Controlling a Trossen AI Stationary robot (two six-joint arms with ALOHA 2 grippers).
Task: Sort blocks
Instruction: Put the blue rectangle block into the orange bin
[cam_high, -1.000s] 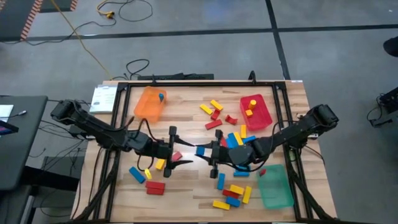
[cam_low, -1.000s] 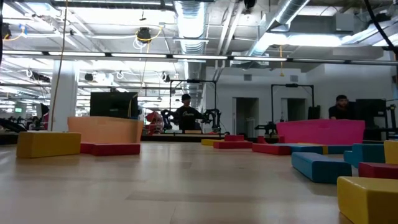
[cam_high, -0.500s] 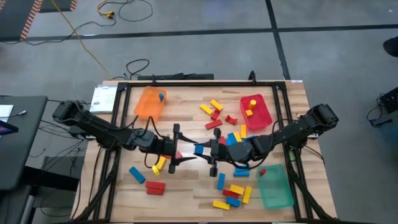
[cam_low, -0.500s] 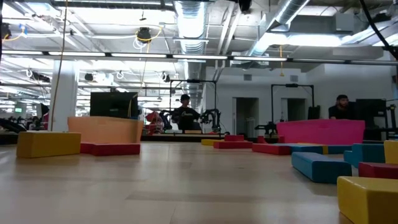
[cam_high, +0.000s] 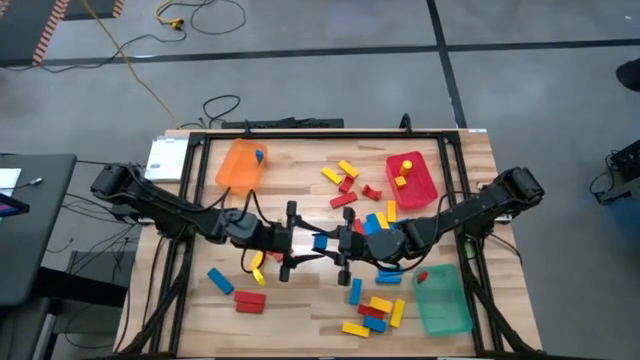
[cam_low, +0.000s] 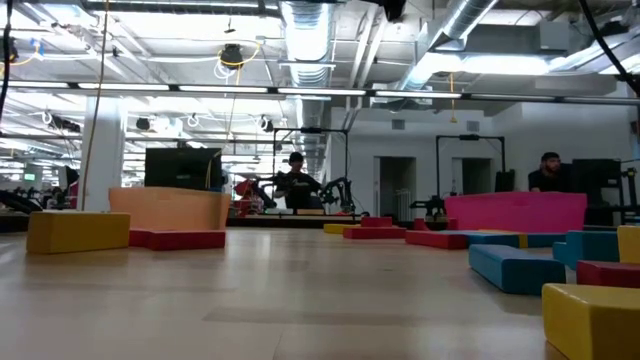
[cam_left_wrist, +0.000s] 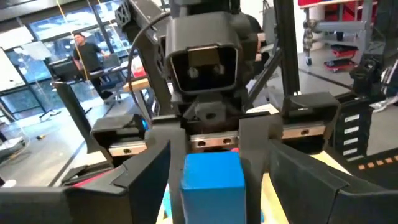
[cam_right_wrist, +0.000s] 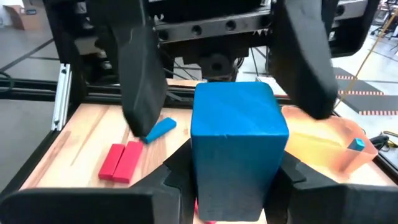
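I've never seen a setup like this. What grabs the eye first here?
Two dark arms meet nose to nose at mid-table: the right gripper holds a blue block out toward the left gripper, whose jaws stand open around it. Red, yellow and blue blocks lie scattered across the table, with an orange tray at the far left.

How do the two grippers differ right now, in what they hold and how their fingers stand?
The right gripper is shut on the blue block; the left gripper holds nothing. The left gripper's fingers stand wide open either side of the block, while the right gripper's fingers press against its sides. They share a spot: both meet over the table middle, facing each other, at about the same height.
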